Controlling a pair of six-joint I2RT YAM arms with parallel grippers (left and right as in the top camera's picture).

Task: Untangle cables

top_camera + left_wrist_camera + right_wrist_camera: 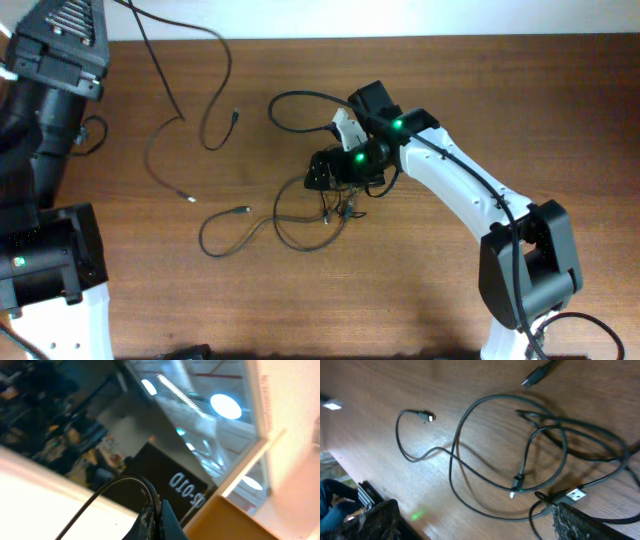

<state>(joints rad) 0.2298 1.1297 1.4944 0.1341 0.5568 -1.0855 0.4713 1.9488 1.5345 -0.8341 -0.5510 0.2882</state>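
Several thin black cables lie tangled mid-table (318, 212), with one loop (225, 238) trailing left to a silvery plug. My right gripper (325, 172) hovers over the tangle, open and empty. In the right wrist view its fingers (480, 525) straddle the cable loops (520, 455), with a silvery USB plug (575, 494) close to the right finger. My left gripper (159, 520) is raised off the table and shut on a thin black cable (107, 487). That cable (215, 60) hangs from the top edge down to the table's left part.
A separate cable (160, 150) with a small plug end (190, 198) lies left of centre. The left arm's base (50, 270) fills the left edge, and the right arm's base (525, 260) stands at the lower right.
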